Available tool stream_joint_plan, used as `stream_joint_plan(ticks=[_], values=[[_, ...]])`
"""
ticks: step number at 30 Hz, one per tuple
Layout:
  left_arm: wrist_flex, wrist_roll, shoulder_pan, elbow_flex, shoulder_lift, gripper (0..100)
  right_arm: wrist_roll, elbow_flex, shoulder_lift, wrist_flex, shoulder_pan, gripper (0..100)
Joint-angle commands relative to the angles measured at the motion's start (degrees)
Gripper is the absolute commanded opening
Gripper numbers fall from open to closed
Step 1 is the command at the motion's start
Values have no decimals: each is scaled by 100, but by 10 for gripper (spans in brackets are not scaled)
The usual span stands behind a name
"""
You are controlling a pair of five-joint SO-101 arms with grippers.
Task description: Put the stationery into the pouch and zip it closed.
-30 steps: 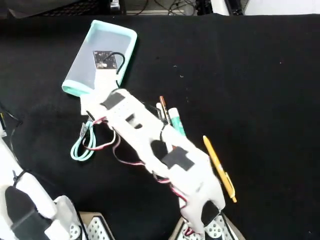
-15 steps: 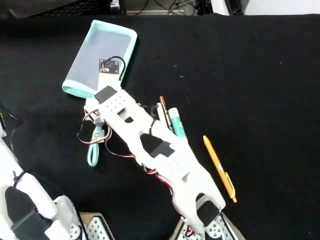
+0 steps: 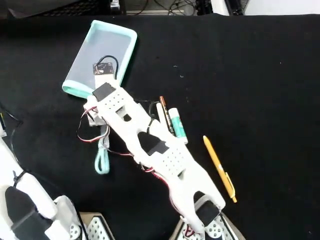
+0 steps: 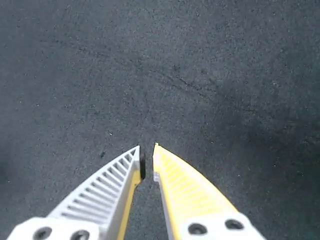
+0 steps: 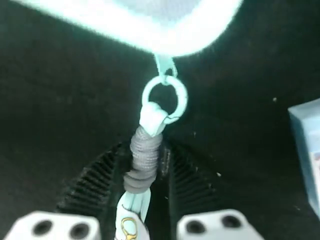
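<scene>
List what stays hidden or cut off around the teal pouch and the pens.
- Teal fabric pouch: whether its zip is open. High view, the white right arm covers its near end; right wrist view, the edge cuts it off.
- Pale blue box: what it is. Right wrist view, cut by the edge.
- Thin brown pen, white pen: their near ends. High view, under the arm.

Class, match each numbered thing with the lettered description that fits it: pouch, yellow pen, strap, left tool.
1. pouch
2. yellow pen
3. strap
4. left tool

a. shut, holding nothing
b. clamped in the right tool
c. mint green, at the far left of the table
d. lying loose, apart from the other stationery

Pairs: 1-c, 2-d, 3-b, 4-a
</scene>
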Motion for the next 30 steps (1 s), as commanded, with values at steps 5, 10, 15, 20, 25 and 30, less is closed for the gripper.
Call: stream_joint_plan(ticks=[5,10,15,20,25,30], values=[[-299,18,-4,-40,-167,69,712,-127,-40,844,396,12],[-993,18,171,462,-158,70,1143,84,-189,949,484,12],[-1890,18,611,1349,-158,70,1327,1051,-971,615,387,12],[-2708,18,1112,2105,-158,70,1512,3758,-2589,-985,264,12],[-2769,18,1692,2431,-149,74,1758,6466,-4813,-2725,440,12],[-2804,26,2396,2800,-149,173,2549,7459,-6510,-2778,774,12]])
